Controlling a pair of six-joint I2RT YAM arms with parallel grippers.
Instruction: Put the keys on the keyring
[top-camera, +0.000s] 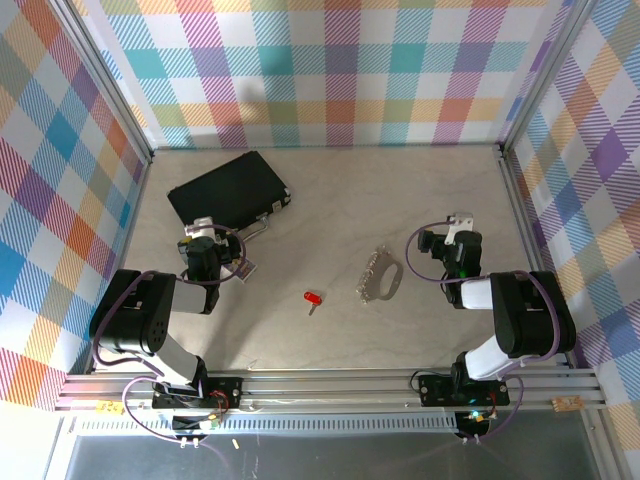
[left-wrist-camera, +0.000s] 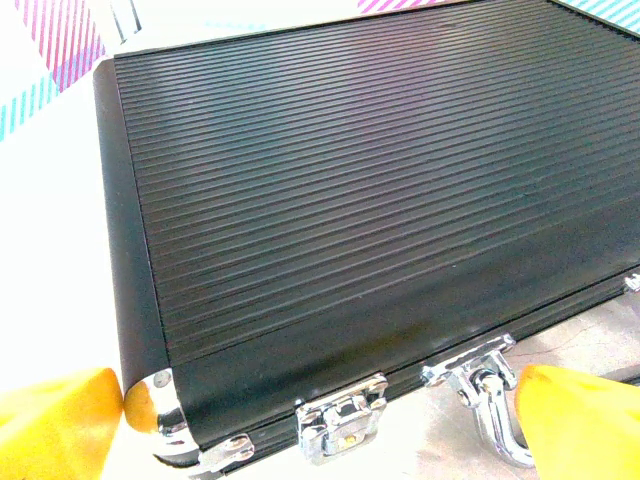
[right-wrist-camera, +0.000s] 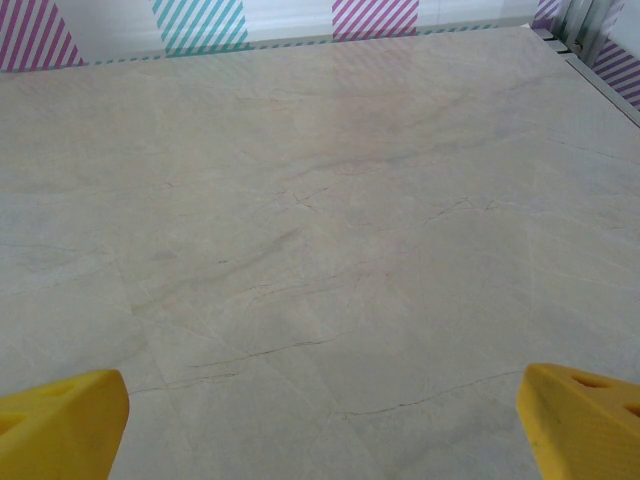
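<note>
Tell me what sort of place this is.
Likely a robot lab test cell: a left arm and right arm bolted to an aluminium rail, with plaid panels walling in a marble-look table.

The table (top-camera: 330, 190) was pale beige, marbled with faint grey veins. The walls (top-camera: 340, 70) around it wore a pastel check of teal, purple, orange, yellow and pink squares, many hatched with diagonal white stripes. Near the table's far left corner, the case (top-camera: 228, 188) was black, its lid ribbed with fine parallel lines. Its latches (left-wrist-camera: 342, 420) and handle (left-wrist-camera: 492, 405) were shiny chrome. The key (top-camera: 312, 299) had a bright red head and a silver blade. The keyring (top-camera: 383, 275) was silvery grey. The left gripper (left-wrist-camera: 325, 425) had yellow fingertips (left-wrist-camera: 60, 420), as did the right gripper (right-wrist-camera: 325, 420). The arms (top-camera: 140, 320) were black with white sections and purplish cables (top-camera: 411, 258).
</note>
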